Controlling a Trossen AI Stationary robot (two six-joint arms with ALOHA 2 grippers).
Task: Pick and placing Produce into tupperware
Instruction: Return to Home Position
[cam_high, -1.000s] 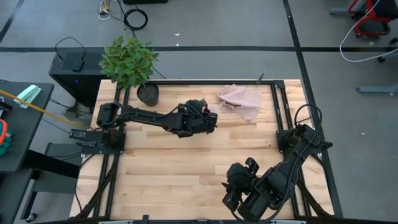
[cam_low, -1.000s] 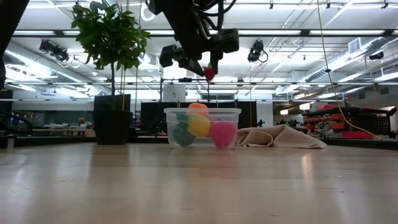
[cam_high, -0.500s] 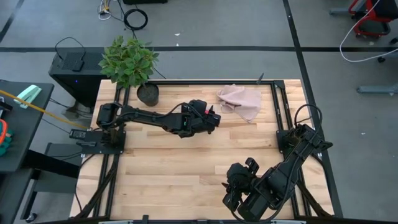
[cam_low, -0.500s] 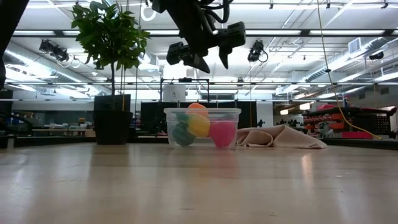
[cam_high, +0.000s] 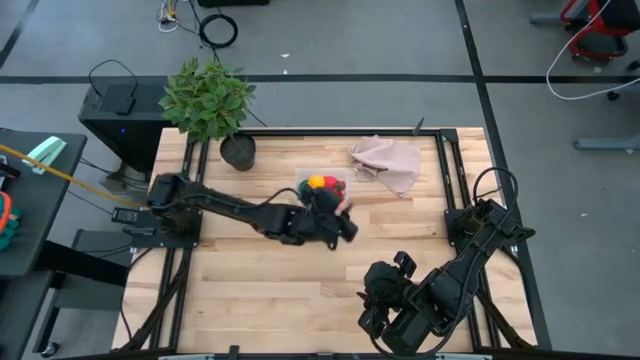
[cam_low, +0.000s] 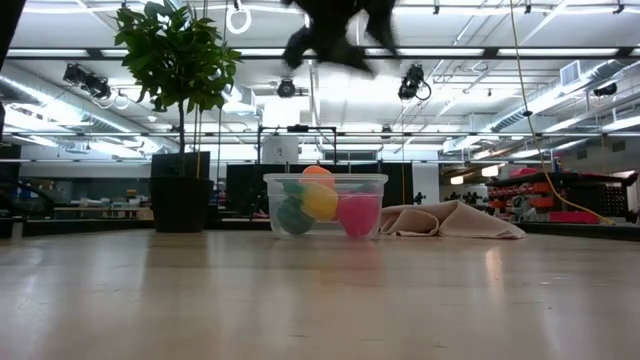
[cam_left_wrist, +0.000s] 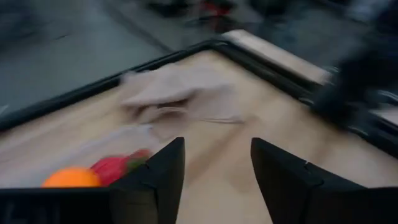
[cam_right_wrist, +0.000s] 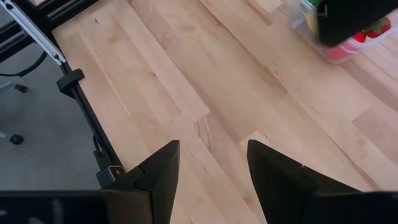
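Observation:
The tupperware (cam_low: 325, 205) is a small clear box standing on its base at the table's far middle (cam_high: 303, 180). It holds the produce (cam_low: 320, 200): orange, yellow, green and pink-red toy pieces (cam_high: 316, 183). The left wrist view shows an orange piece (cam_left_wrist: 71, 177) and a red one (cam_left_wrist: 115, 168) in it. My left gripper (cam_high: 338, 226) hangs open and empty just on the near side of the box, blurred high in the low view (cam_low: 340, 45); its fingers (cam_left_wrist: 214, 180) stand apart. My right gripper (cam_right_wrist: 211, 168) waits open near the near edge (cam_high: 378, 298).
A beige-pink cloth (cam_high: 385, 162) lies crumpled to the right of the box (cam_low: 455, 220). A potted plant (cam_high: 210, 100) stands at the far left corner (cam_low: 180, 120). Bare wood lies between the box and the right arm.
A second ago my left gripper held a small red piece above the box. It opened, and the piece is gone from its fingers. It has since drawn back fast toward the near edge. The box has not moved.

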